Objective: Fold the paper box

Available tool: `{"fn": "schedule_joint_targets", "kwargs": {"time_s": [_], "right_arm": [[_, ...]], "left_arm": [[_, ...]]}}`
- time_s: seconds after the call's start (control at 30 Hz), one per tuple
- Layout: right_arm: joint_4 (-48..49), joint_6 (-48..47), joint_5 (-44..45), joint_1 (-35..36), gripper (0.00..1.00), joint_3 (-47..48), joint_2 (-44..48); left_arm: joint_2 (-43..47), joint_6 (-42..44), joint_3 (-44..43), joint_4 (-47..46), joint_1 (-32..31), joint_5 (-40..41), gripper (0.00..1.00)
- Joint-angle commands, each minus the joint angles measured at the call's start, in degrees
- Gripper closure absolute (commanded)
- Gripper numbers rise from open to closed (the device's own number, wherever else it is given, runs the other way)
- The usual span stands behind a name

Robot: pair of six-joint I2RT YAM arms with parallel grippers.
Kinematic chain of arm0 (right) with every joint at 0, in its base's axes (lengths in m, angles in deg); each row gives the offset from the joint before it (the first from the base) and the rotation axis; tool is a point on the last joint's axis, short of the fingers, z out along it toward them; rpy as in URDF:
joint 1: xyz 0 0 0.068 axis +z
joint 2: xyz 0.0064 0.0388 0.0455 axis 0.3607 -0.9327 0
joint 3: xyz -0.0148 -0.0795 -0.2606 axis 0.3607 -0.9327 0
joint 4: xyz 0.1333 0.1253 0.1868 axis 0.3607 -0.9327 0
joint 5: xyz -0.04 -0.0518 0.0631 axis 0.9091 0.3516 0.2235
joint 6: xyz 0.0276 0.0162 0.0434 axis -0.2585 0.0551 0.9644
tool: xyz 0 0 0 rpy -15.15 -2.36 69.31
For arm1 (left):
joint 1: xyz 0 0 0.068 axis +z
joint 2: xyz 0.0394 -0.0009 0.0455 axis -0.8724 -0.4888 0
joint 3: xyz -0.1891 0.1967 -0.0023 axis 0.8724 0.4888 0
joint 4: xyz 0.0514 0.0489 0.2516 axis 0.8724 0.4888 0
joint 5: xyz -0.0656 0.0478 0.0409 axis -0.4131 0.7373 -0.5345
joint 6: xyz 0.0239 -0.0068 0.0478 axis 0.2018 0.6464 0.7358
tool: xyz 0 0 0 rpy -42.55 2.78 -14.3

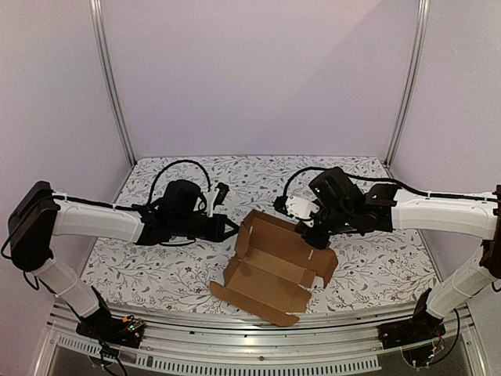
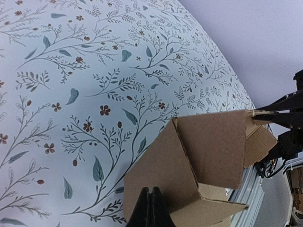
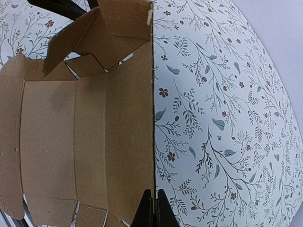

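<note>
The paper box [image 1: 274,266] is a brown cardboard sheet, half raised, lying near the table's front middle with its walls and flaps standing at angles. My left gripper [image 1: 234,229] is shut, its tips resting against the outer face of the box's left side flap [image 2: 161,165]; no cardboard shows between them in the left wrist view [image 2: 150,195]. My right gripper [image 1: 313,237] is shut on the top edge of the box's long wall [image 3: 128,123], which runs straight into the closed tips [image 3: 154,194]. The box's inner panels [image 3: 52,142] spread to the left of that edge.
A floral tablecloth [image 1: 368,270] covers the table. A metal rail [image 1: 258,345] runs along the front edge and two upright posts [image 1: 113,86] stand at the back corners. Black cables [image 1: 168,168] loop behind each wrist. The walls are plain pale lavender.
</note>
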Motion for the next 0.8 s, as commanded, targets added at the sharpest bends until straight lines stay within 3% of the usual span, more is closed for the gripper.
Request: {"fn": "schedule_joint_targets", "kwargs": {"time_s": [0.0, 0.77], "right_arm": [[3.16, 0.36, 4.64, 1.01, 1.0, -2.61, 0.91], [7.97, -2.16, 16.88, 7.0, 1.0, -7.31, 0.43]], "left_arm": [[-0.12, 0.25, 1.77, -2.01, 0.61, -1.71, 0.99], [-2.95, -2.04, 3.61, -7.28, -0.72, -5.7, 1.0]]}}
